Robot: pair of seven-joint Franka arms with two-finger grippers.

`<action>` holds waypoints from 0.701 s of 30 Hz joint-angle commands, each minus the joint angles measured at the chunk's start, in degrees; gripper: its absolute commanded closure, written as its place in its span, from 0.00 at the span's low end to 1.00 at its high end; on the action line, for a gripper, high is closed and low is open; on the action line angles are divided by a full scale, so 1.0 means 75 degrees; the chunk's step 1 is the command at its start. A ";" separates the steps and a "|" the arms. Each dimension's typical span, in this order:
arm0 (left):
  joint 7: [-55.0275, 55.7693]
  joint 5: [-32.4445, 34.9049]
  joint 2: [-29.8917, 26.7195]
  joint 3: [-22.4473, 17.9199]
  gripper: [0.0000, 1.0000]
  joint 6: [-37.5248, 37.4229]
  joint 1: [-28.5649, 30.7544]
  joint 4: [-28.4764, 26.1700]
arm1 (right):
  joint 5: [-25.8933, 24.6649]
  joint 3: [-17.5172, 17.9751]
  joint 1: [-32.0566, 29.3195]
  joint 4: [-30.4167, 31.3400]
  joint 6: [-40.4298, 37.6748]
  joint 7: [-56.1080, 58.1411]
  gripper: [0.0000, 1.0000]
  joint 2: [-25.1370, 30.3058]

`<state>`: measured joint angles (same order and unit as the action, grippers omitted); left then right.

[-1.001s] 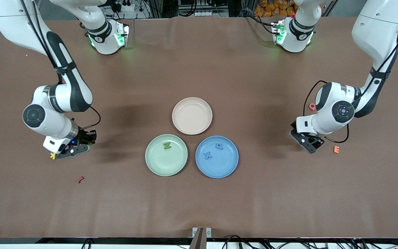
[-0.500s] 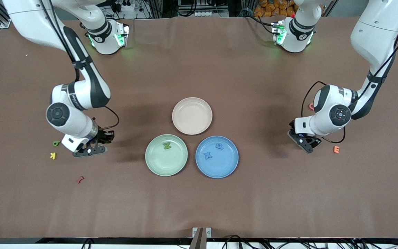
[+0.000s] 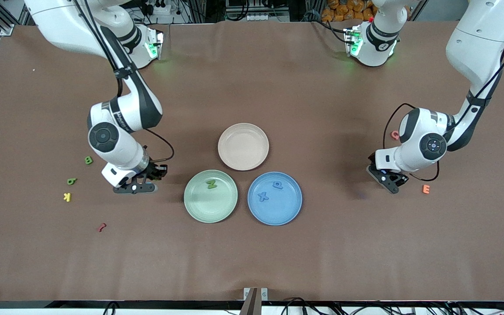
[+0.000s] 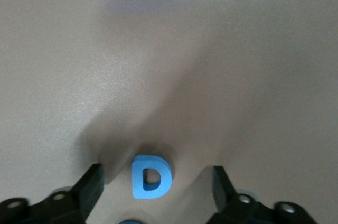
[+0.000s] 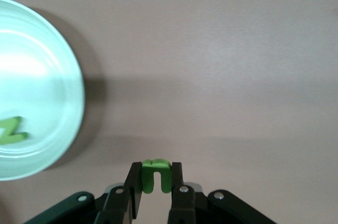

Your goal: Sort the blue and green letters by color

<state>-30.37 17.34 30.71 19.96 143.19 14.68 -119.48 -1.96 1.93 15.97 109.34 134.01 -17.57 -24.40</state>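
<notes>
right gripper (image 5: 156,195): your fingers are clamped on a small green letter (image 5: 155,175), up over the cloth just beside the green plate (image 3: 190,205).
left gripper (image 4: 153,189): your fingers stand wide apart, low around the blue d (image 4: 150,176) that lies flat between them, not yet gripped.
done: green n (image 3: 211,184) is in the green plate; blue x (image 3: 263,197) and blue p (image 3: 278,185) are in the blue plate (image 3: 287,214).
left: green b (image 3: 88,160) and another small green piece (image 3: 71,181) lie out on the cloth, well apart from your right fingers.
progress: you're about a third through, by my judgement.
</notes>
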 commanded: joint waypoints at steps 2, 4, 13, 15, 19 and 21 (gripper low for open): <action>0.0205 0.0231 0.0042 0.0069 0.30 0.0185 0.0129 -0.0077 | 0.0155 -0.0023 0.0355 -0.0516 -0.0138 -0.0727 1.00 -0.0343; 0.0393 0.0243 0.0042 0.0069 0.39 0.0185 0.0094 -0.0077 | 0.0237 -0.0023 0.0449 -0.0656 -0.0150 -0.0891 1.00 -0.0437; 0.0803 0.0243 0.0030 0.0069 0.90 0.0162 0.0059 -0.0077 | 0.0413 -0.0034 0.0882 -0.1511 -0.0267 -0.1816 1.00 -0.1023; 0.0839 0.0243 0.0019 0.0069 0.99 0.0150 0.0059 -0.0077 | 0.0425 -0.0034 0.0988 -0.1757 -0.0337 -0.2051 1.00 -0.1187; 0.0862 0.0243 -0.0040 0.0069 1.00 0.0127 0.0059 -0.0031 | 0.0425 -0.0034 0.1152 -0.2320 -0.0478 -0.2555 1.00 -0.1573; 0.0851 0.0231 -0.0086 0.0081 1.00 0.0115 0.0071 0.0016 | 0.0425 -0.0034 0.1246 -0.2566 -0.0478 -0.2801 1.00 -0.1761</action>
<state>-25.80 17.40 30.13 20.35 143.69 14.93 -119.44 0.21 1.93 23.69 97.31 132.27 -34.12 -32.66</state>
